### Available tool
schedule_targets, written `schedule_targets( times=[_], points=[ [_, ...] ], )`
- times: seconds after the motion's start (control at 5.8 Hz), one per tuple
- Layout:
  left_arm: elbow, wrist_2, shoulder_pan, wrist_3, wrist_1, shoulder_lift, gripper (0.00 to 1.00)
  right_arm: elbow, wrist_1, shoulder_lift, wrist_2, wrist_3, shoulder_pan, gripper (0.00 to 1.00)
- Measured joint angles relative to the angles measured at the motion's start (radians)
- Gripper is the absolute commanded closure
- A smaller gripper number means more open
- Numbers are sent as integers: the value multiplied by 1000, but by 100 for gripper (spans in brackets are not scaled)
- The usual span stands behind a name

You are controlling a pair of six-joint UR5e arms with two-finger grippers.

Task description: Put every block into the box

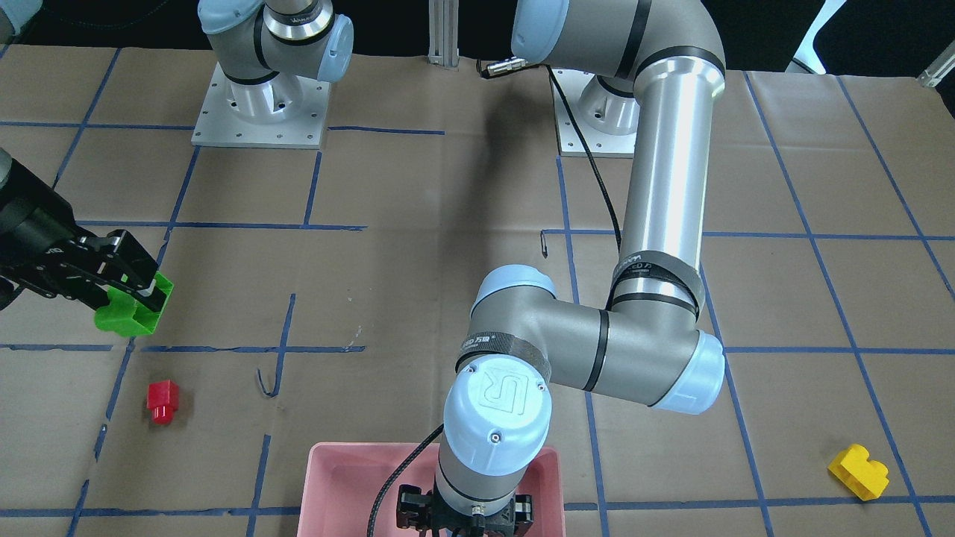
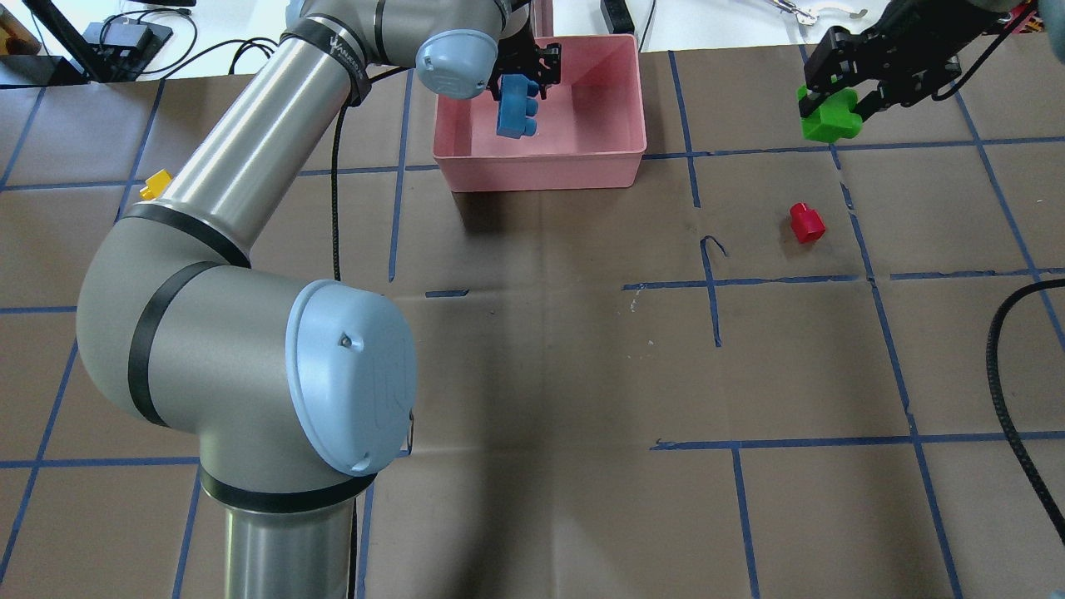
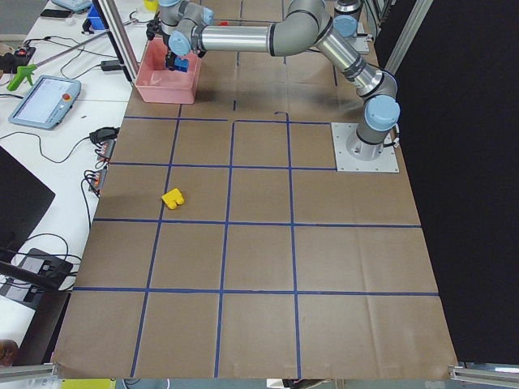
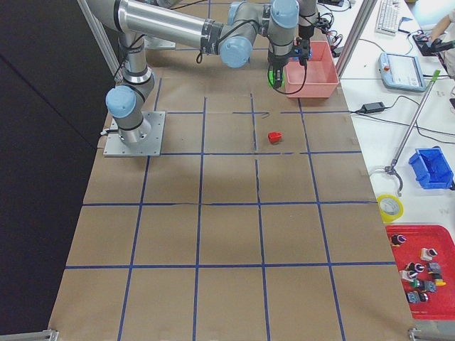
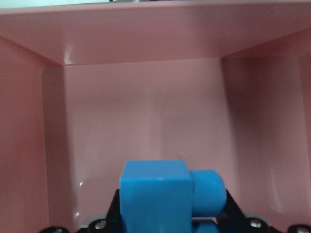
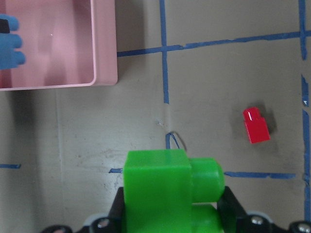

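My left gripper point(image 2: 521, 81) is opening to let go of the light blue block point(image 2: 516, 106) over the inside of the pink box point(image 2: 541, 158). In the left wrist view the blue block point(image 5: 160, 194) hangs above the box floor point(image 5: 146, 107). My right gripper point(image 2: 834, 101) is shut on the green block point(image 2: 828, 118), off the box's right side. The green block point(image 6: 165, 189) is held above the table in the right wrist view. The red block point(image 2: 805, 223) lies on the table near the right gripper. The yellow block point(image 1: 859, 470) lies on the left arm's side, partly hidden in the overhead view.
The left arm point(image 2: 250, 333) stretches across the table's left half and hides much of it. A black cable point(image 2: 1011, 383) hangs at the right edge. Blue tape lines grid the brown table cover. Both arm bases point(image 1: 261, 104) stand at the robot's edge of the table.
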Motion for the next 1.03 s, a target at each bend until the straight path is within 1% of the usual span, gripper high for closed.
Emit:
schedule_targets(
  times=[0.17,0.52,0.69,1.03],
  points=[
    [0,-1,23,4,-22,32,1,-25,-29,27,44,10,21,95],
    [-15,-1,107,46,-138,133,1,-130,-43,117,106,74,86,95],
    [-29,0,185,101,-193,181,1,-231,-58,202,103,111,154,95],
    [-99,1,396,168,-229,235,1,-492,-83,435,30,112,300,95]
  ],
)
